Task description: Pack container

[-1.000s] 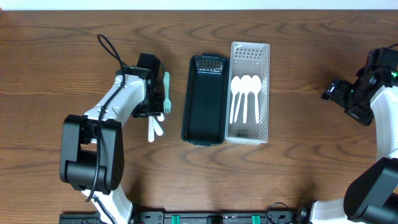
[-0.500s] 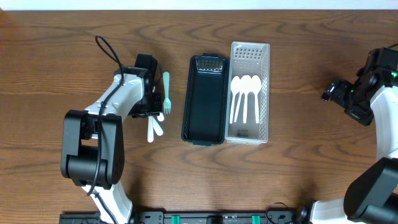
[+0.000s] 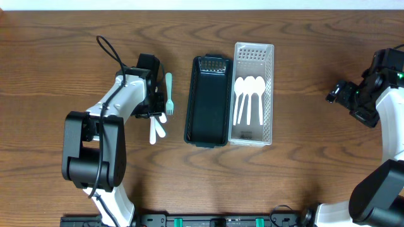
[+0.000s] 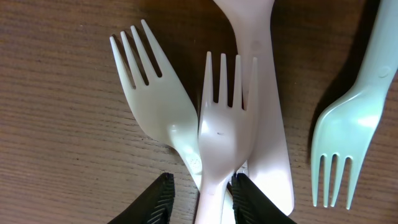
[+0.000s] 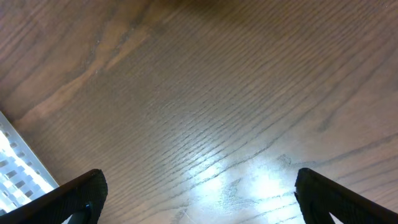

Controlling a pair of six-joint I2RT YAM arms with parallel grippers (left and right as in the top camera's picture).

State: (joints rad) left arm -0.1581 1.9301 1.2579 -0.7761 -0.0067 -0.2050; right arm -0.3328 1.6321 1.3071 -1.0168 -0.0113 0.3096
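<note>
Spoons [image 3: 250, 88] 3 | white forks [image 4: 227, 124] 2 | teal fork [image 4: 354, 118] 1 | left claw [image 4: 203, 182], right claw [image 5: 199, 180] parted

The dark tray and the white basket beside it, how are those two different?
The dark tray has slotted walls and shows nothing inside; the white basket has slotted, see-through walls and holds three white spoons. The white basket also looks slightly longer than the dark tray. Both are long rectangular containers lying side by side, lengthwise the same way.
</note>
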